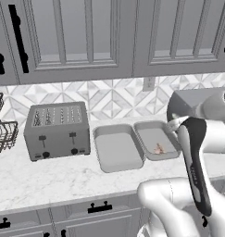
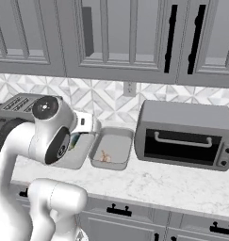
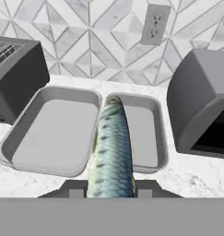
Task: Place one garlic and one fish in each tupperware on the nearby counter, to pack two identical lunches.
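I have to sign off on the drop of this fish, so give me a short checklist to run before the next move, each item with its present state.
1. Fish held in the gripper: ok, it sits between the fingers in the hand view.
2. Left tupperware free to take items: ok, bare inside.
3. Right tupperware contents: holds one small pale item; whether it is garlic, cannot tell.
4. Fish over a tray: cannot tell, it lines up near the rims between both.
5. Toaster clear of the trays: ok.

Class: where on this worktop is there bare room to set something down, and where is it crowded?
Bare: the white marble counter along its front edge. Crowded: the back row of grey slotted toaster, two grey rectangular tupperware trays and grey toaster oven.
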Tool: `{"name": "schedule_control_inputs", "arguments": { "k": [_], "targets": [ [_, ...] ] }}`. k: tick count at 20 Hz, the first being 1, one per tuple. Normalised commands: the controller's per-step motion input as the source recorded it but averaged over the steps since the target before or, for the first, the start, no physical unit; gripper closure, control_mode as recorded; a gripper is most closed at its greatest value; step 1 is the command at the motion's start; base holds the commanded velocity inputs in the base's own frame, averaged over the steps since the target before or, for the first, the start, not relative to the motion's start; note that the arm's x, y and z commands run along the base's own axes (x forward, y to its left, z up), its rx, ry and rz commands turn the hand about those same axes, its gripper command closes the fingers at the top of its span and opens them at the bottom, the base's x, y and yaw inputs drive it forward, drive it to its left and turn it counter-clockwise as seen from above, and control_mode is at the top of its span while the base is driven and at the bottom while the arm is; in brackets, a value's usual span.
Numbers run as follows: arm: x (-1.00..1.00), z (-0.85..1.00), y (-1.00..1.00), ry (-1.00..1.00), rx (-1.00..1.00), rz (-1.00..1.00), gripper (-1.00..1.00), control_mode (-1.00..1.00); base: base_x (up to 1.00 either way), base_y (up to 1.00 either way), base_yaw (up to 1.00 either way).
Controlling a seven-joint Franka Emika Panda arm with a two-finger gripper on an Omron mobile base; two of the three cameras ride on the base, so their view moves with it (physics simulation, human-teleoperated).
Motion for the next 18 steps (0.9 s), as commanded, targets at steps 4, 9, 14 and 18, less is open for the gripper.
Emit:
{"name": "schedule_control_inputs", "arguments": {
  "k": [4, 9, 14, 18],
  "targets": [
    [1.00, -1.00, -0.41, 0.27, -0.12, 0.04, 1.00, -1.00, 0.00, 0.00, 0.00],
    [0.97, -0.99, -0.29, 0.05, -0.06, 0.08, 1.00, -1.00, 0.00, 0.00, 0.00],
    [0.99, -0.60, 0.00, -0.01, 0.00, 0.02, 1.00, -1.00, 0.00, 0.00, 0.00],
    [0.98, -0.23, -0.04, 0.03, 0.00, 0.00, -1.00, -1.00, 0.00, 0.00, 0.00]
  ]
}}
